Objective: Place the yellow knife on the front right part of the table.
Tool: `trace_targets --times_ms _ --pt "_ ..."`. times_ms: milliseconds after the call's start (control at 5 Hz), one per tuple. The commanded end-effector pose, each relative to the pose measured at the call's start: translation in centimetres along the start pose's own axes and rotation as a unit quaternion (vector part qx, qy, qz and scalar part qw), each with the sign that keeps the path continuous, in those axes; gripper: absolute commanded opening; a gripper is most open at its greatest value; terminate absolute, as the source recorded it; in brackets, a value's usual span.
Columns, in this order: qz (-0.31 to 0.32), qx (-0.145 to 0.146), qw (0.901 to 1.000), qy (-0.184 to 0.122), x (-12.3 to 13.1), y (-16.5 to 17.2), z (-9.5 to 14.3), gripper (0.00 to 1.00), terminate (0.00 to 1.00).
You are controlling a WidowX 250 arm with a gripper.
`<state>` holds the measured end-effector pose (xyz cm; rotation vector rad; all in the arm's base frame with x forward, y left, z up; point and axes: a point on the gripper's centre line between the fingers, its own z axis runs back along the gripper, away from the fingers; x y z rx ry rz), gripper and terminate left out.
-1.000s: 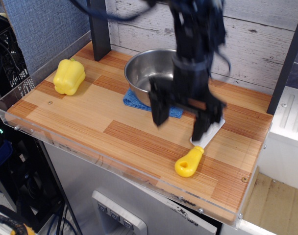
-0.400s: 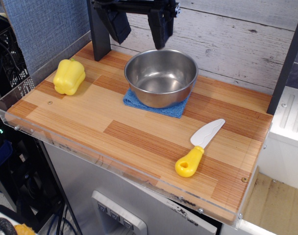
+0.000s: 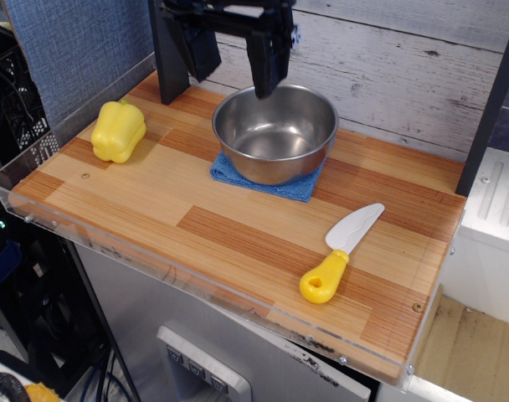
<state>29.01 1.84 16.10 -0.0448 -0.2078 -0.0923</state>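
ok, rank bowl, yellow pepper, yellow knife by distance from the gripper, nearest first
From the gripper, raised open at the back of the table:
1. Metal bowl: just below it, back centre, on the blue cloth.
2. Yellow pepper: off to the picture's left.
3. Yellow knife: farthest, front right near the edge.

I see the knife (image 3: 339,253) near the table's (image 3: 154,201) front right corner, the bowl (image 3: 275,131) on a cloth (image 3: 297,189) toward the back edge, the pepper (image 3: 118,131) by the left edge.
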Motion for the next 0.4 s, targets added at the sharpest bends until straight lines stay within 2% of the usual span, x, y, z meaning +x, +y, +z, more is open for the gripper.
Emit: trace_targets --times_ms 0,200 --pt "-0.009 0.019 0.9997 -0.015 -0.70 0.61 0.85 1.00 0.00" --pt "-0.009 0.019 0.9997 -0.015 -0.70 0.61 0.85 1.00 1.00"
